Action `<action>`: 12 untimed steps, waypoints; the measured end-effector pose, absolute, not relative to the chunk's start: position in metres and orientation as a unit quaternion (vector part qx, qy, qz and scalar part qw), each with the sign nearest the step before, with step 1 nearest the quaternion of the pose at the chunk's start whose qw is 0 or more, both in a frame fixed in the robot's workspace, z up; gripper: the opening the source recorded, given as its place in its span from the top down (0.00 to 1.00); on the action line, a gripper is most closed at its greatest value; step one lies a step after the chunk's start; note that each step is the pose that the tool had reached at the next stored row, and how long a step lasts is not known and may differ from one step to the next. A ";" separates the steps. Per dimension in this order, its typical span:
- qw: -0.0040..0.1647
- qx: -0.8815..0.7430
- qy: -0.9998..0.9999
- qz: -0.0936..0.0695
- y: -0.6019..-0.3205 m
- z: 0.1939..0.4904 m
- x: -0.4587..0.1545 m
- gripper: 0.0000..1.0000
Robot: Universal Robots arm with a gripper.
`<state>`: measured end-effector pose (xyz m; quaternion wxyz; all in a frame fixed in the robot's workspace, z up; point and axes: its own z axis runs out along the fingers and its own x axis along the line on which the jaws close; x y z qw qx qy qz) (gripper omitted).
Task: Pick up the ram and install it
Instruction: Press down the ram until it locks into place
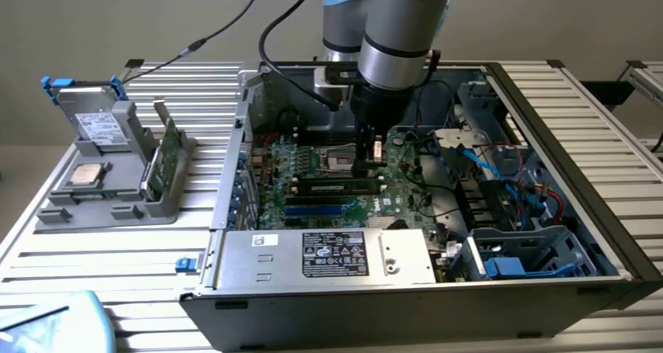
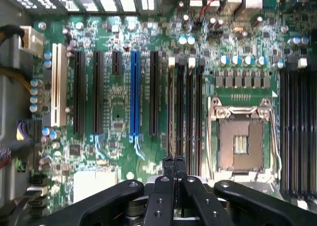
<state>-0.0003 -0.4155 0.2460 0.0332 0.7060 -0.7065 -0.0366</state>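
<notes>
Parts stand (image 1: 104, 205) at exterior view's left of case (image 1: 362, 318), motherboard (image 1: 279, 163) in case, claw (image 1: 365, 171) above motherboard

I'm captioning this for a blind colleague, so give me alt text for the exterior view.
A robot arm reaches down into an open computer case, its shut gripper just above the motherboard. On the exterior view's left, a grey rack holds a hard drive and a green circuit board.

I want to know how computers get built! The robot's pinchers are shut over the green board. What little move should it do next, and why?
Probably a gentle push straight down. The shut gripper holds nothing and sits at one end of the ram, which already lies along a slot on the motherboard. Whether it has clicked in fully cannot be seen.
</notes>
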 end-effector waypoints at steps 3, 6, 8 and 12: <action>0.033 0.706 -0.706 -0.037 -0.416 0.246 0.007 0.89; 0.033 0.706 -0.706 -0.037 -0.416 0.245 0.007 0.89; 0.034 0.706 -0.706 -0.036 -0.415 0.243 0.007 0.89; 0.035 0.706 -0.707 -0.035 -0.410 0.240 0.007 0.89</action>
